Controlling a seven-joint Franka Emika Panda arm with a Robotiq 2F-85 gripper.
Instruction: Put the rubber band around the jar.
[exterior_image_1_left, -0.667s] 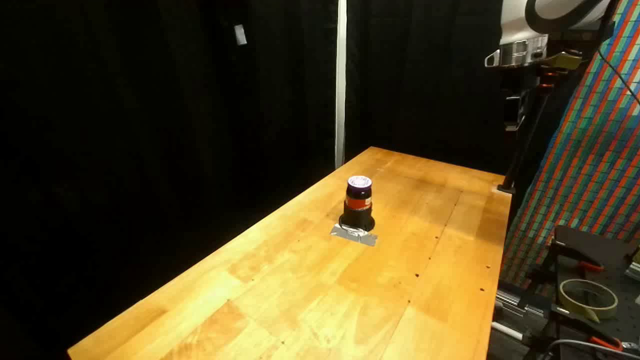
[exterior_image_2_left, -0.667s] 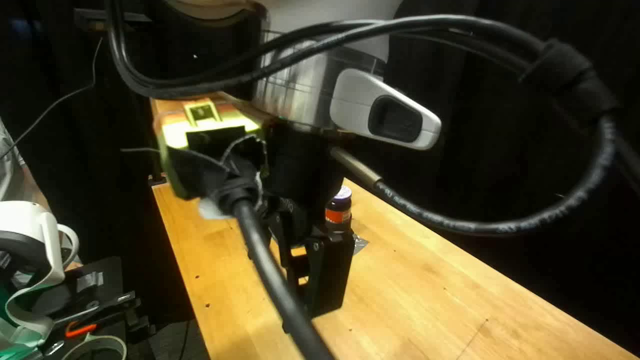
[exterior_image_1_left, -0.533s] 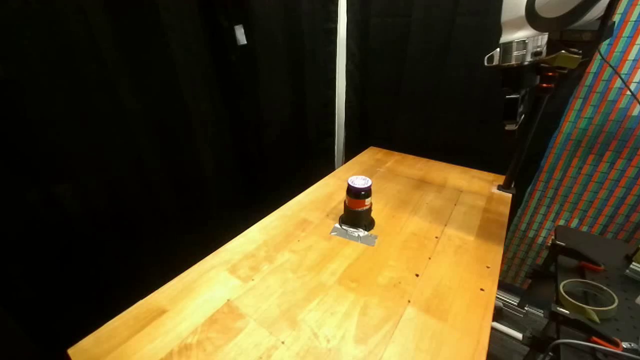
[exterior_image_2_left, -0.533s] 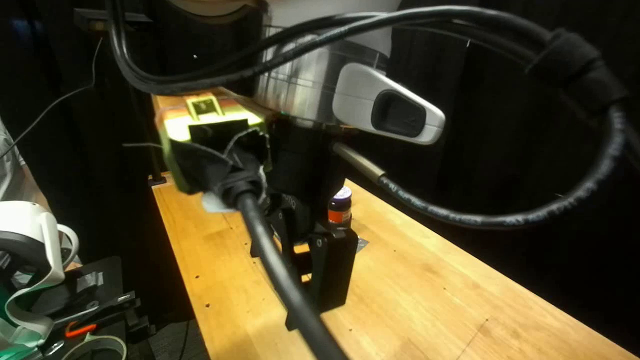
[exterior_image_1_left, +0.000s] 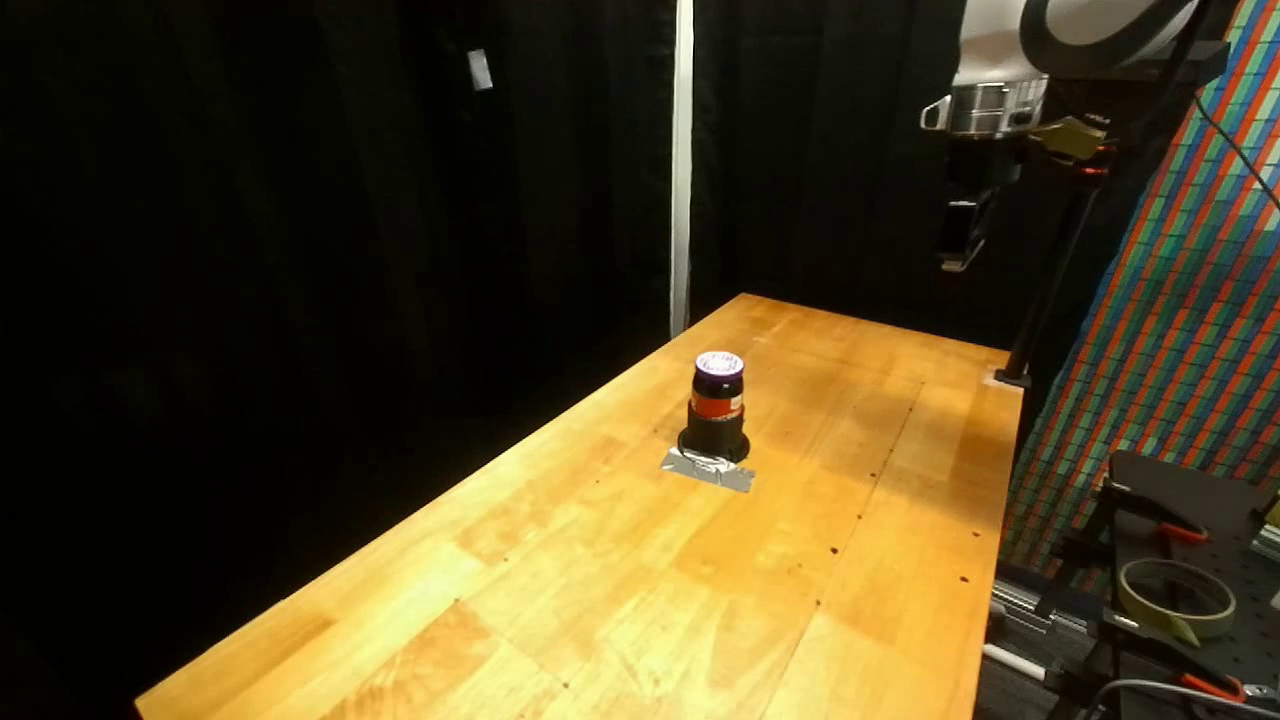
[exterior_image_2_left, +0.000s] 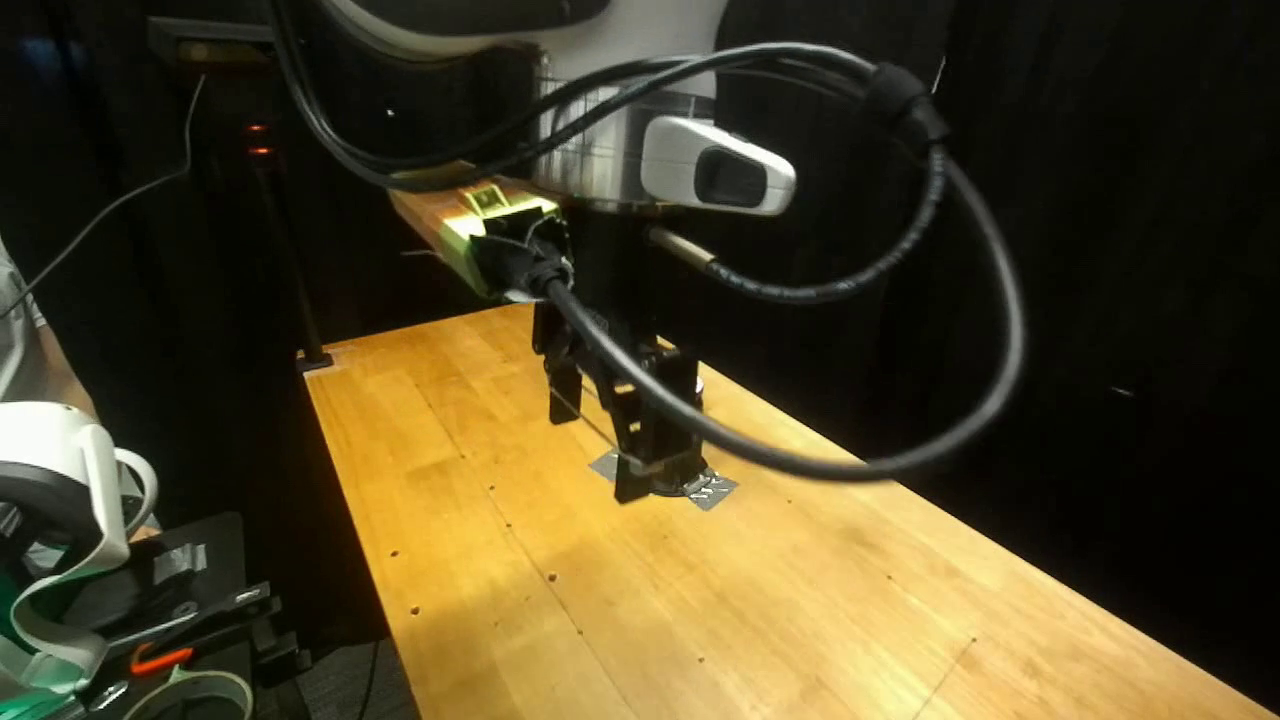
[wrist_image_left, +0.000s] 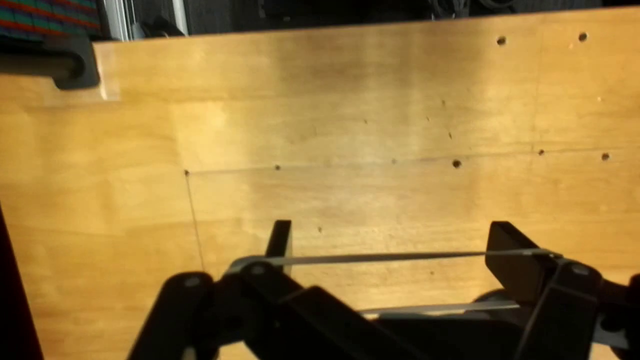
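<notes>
The jar (exterior_image_1_left: 718, 405) has a white-topped purple lid and an orange-red label. It stands upright in a dark base taped to the wooden table. My gripper (wrist_image_left: 390, 245) is open, with its fingers wide apart, pointing down. A pale rubber band (wrist_image_left: 370, 258) is stretched around the outside of both fingers, with its two strands crossing the gap. In an exterior view my gripper (exterior_image_1_left: 957, 262) hangs above the table, to the right of the jar and apart from it. In an exterior view the gripper (exterior_image_2_left: 597, 445) hides nearly all of the jar.
Grey tape (exterior_image_1_left: 708, 470) lies at the jar's base. A dark post (exterior_image_2_left: 316, 358) stands at a table corner and also shows in the wrist view (wrist_image_left: 75, 62). A black cable (exterior_image_2_left: 790, 462) loops from the wrist. A side cart (exterior_image_1_left: 1190, 480) with a tape roll (exterior_image_1_left: 1178, 598) stands beside the table.
The arm has moved left in an exterior view, and farther from the camera toward the jar in an exterior view, where the gripper now covers it. The jar has not moved.
</notes>
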